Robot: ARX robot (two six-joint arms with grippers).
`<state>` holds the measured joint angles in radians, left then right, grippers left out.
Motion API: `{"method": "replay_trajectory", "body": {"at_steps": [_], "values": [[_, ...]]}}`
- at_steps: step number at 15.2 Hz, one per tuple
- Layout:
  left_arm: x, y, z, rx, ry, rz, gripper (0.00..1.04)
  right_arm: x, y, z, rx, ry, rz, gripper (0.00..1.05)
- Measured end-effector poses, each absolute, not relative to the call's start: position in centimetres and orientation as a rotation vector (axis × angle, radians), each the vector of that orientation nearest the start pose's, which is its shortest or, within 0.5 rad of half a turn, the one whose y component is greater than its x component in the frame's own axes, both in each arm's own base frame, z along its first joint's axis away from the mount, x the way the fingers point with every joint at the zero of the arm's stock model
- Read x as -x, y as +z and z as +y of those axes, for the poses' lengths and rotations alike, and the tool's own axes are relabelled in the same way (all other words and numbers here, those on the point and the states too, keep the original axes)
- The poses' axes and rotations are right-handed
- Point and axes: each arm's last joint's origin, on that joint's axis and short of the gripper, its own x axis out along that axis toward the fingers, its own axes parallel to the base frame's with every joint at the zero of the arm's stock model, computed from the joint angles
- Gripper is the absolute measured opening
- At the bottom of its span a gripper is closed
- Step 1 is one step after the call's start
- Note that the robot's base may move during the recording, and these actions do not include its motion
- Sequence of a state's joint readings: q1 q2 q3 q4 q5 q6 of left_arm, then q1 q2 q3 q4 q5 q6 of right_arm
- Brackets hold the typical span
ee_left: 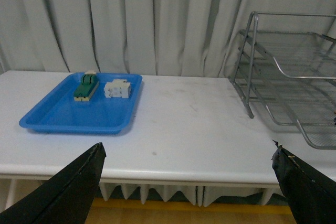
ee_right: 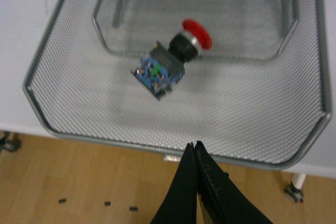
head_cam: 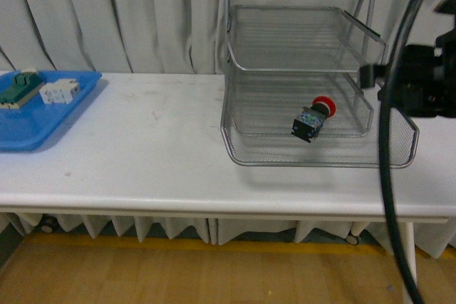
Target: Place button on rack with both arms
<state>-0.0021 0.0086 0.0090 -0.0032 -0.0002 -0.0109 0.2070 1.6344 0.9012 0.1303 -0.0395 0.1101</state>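
Observation:
The button (head_cam: 313,119) (ee_right: 170,60), red mushroom cap on a dark blue-black body, lies on its side in the bottom tier of the silver wire-mesh rack (head_cam: 392,154) (ee_right: 52,98) (ee_left: 252,72). Nothing holds it. My right gripper (ee_right: 194,145) is shut with its fingers pressed together and empty, hanging just outside the rack's front rim, apart from the button. In the front view only the right arm's black housing (head_cam: 424,83) shows at the right edge. My left gripper (ee_left: 186,153) is open wide with nothing between its fingers, over the table's front edge, far from the rack.
A flat blue tray (head_cam: 21,140) (ee_left: 52,121) at the table's left holds a green-and-cream block (head_cam: 18,88) (ee_left: 85,87) and a white blocky part (head_cam: 60,92) (ee_left: 117,88). A black cable (head_cam: 388,190) hangs down in front of the rack. White curtains close the back.

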Motion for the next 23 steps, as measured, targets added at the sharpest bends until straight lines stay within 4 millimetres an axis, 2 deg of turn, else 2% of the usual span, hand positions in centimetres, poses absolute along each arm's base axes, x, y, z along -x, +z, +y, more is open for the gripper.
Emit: {"method": "replay_trajectory", "body": {"at_steps": [7,9,12,16,21,23], "values": [[-9.8,16.6,0.0,0.011,-0.002,0.003,0.98,-33.9,12.9,10.4,0.067,0.237,0.855,0.02],[-9.8,16.6,0.0,0.011,-0.002,0.003,0.98,-34.6,12.2,10.9,0.073,0.243,0.884,0.02],[-9.8,16.6,0.0,0.011,-0.002,0.003,0.98,-36.2,11.5,11.4,0.064,0.240,0.895,0.02],[-9.8,16.6,0.0,0.011,-0.002,0.003,0.98,-38.4,10.6,11.1,0.052,0.212,0.889,0.02],[-9.8,16.6,0.0,0.011,-0.002,0.003,0.98,-42.8,12.5,9.5,0.031,0.152,0.813,0.02],[-9.8,16.6,0.0,0.011,-0.002,0.003,0.98,-44.7,12.3,8.6,0.039,0.123,0.812,0.02]]}}
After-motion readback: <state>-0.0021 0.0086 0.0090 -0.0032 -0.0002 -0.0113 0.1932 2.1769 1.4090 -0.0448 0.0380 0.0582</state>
